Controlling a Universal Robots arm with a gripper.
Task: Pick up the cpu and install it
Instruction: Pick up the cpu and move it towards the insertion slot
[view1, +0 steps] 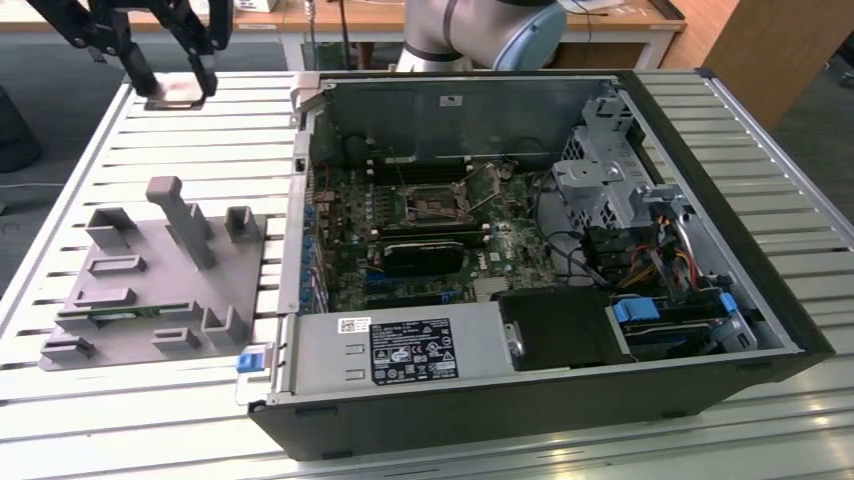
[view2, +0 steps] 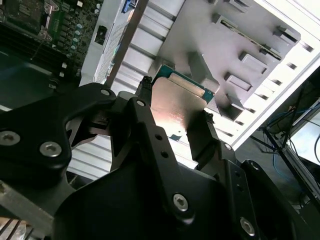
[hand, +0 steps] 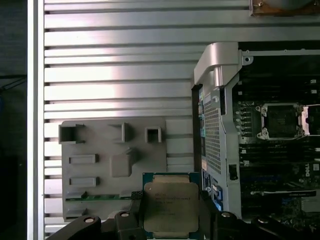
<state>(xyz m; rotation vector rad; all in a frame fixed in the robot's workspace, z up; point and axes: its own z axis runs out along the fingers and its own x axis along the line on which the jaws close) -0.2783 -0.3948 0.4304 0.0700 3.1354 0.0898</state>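
Note:
The cpu (view1: 176, 96) is a flat square chip with a silver top and a greenish rim. My gripper (view1: 171, 82) is shut on it, high above the slatted table at the far corner on the exterior view's left. In both wrist views the cpu (hand: 171, 207) (view2: 177, 100) sits level between the two black fingers (hand: 134, 222). The open computer case (view1: 534, 250) lies on the exterior view's right. Its motherboard socket (view1: 438, 205) (hand: 281, 120) is bare, with the retention frame (view1: 487, 175) swung up.
A grey parts fixture (view1: 147, 280) (hand: 112, 160) lies on the table beside the case, with upright posts and a green memory stick (hand: 100, 196) in one slot. The case's raised metal side wall (hand: 215, 125) stands between fixture and motherboard. A black heatsink (view1: 424, 255) sits below the socket.

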